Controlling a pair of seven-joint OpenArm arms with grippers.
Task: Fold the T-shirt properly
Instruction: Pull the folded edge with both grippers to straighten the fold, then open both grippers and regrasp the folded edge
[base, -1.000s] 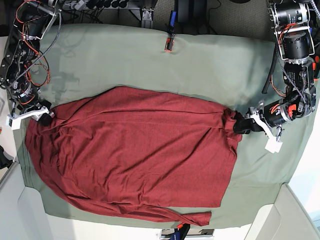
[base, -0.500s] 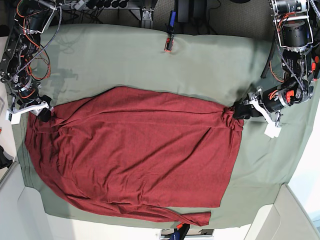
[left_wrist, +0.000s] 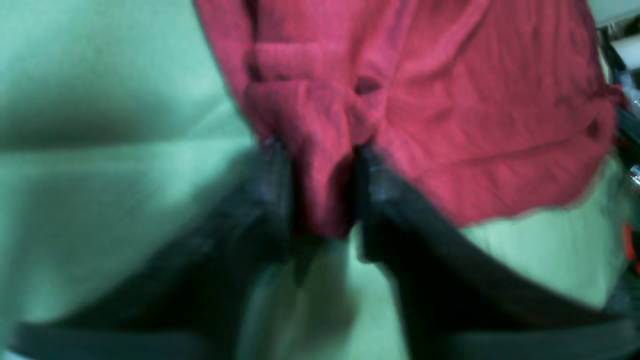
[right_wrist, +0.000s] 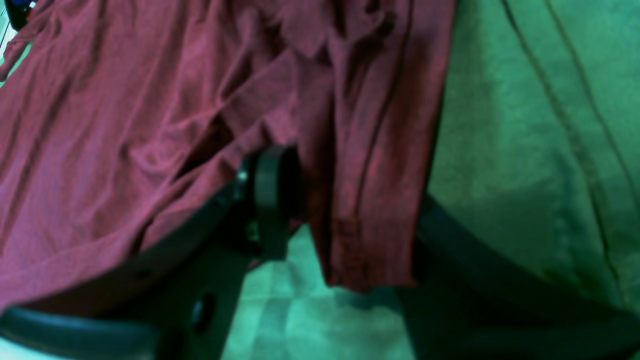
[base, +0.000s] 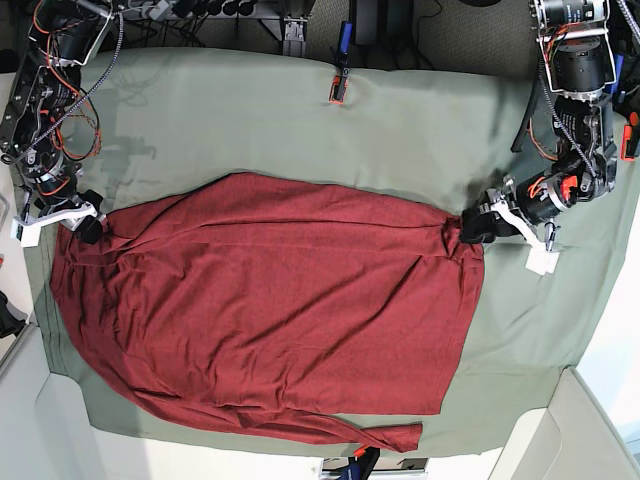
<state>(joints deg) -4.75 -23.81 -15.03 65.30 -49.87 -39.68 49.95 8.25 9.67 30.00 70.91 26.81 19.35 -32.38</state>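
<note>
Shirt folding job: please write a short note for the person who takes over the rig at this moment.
Left gripper: shut on a bunched corner of the shirt.
Right gripper: fingers stand either side of a hanging fold at the opposite corner; a firm grip cannot be confirmed.
Shirt: spread almost flat on the green cloth, one sleeve trailing along the near edge.
Done: both far corners taken.
Left: no fold is made yet; probably bring the held edge over, then tuck in the sleeve.
</note>
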